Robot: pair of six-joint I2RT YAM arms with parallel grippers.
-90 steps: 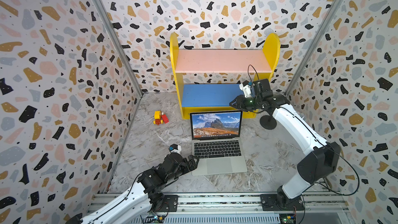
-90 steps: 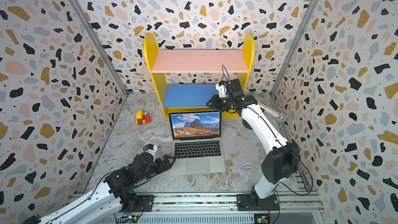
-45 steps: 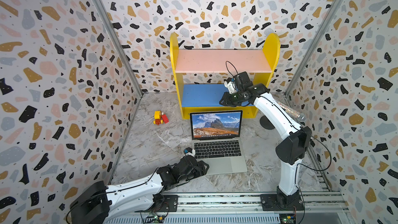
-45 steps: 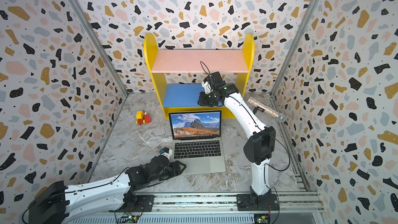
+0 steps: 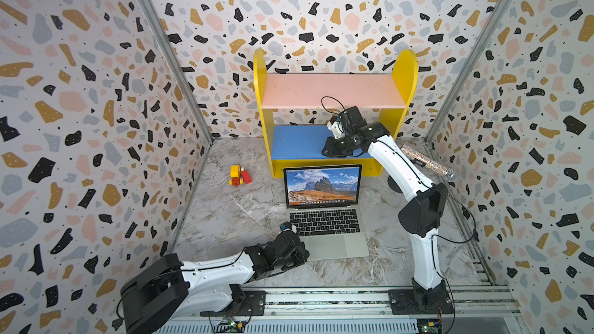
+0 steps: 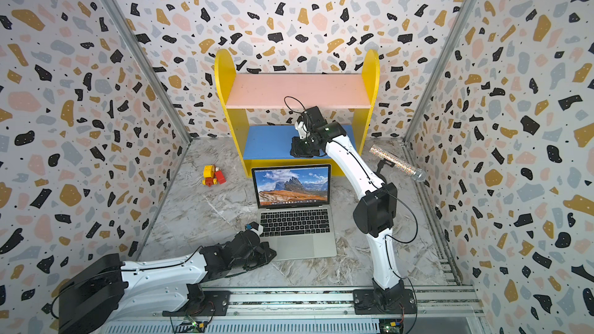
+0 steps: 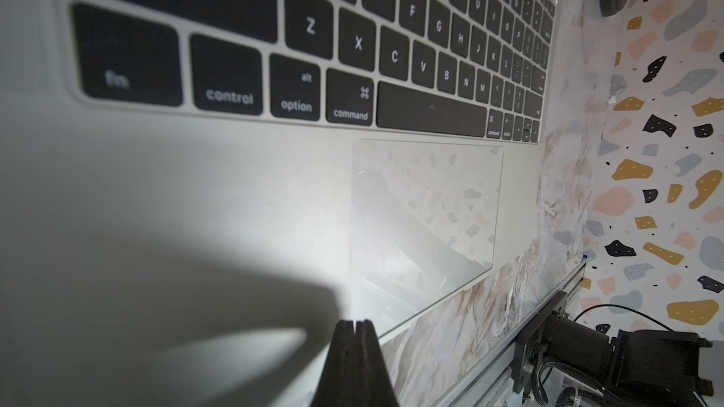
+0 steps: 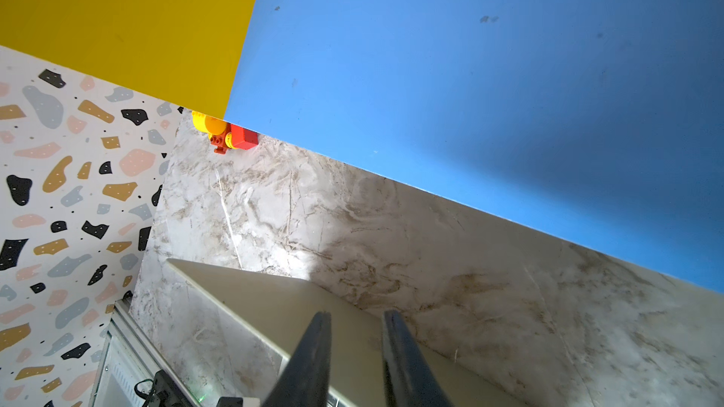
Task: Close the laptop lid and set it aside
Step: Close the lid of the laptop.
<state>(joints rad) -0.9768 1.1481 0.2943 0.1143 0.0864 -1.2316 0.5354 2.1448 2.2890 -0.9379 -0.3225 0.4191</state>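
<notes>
The laptop [image 5: 328, 245] [image 6: 302, 245] sits open on the marble floor in front of the shelf. Its lid [image 5: 322, 184] [image 6: 293, 186] stands upright and shows a mountain picture. My left gripper [image 5: 300, 252] [image 6: 270, 252] is low at the laptop's front left corner. In the left wrist view this gripper [image 7: 355, 323] is shut and empty, its tips over the silver palm rest [image 7: 235, 189] beside the trackpad [image 7: 423, 209]. My right gripper [image 5: 331, 152] [image 6: 297, 152] hovers behind and above the lid. In the right wrist view it [image 8: 357, 315] is open, with the lid's silver back [image 8: 254, 295] beyond its fingers.
A yellow shelf [image 5: 262, 97] with a pink upper board [image 5: 331, 89] and a blue lower board [image 5: 299, 141] stands right behind the laptop. A yellow and red toy [image 5: 239, 175] lies to the left. A glittery microphone [image 5: 427, 162] on a stand stands at the right. A metal rail [image 5: 321, 300] runs along the front.
My left gripper has gone from open to shut and slid forward to the laptop's front left corner. My right gripper has swung left from the shelf's right side to behind the lid.
</notes>
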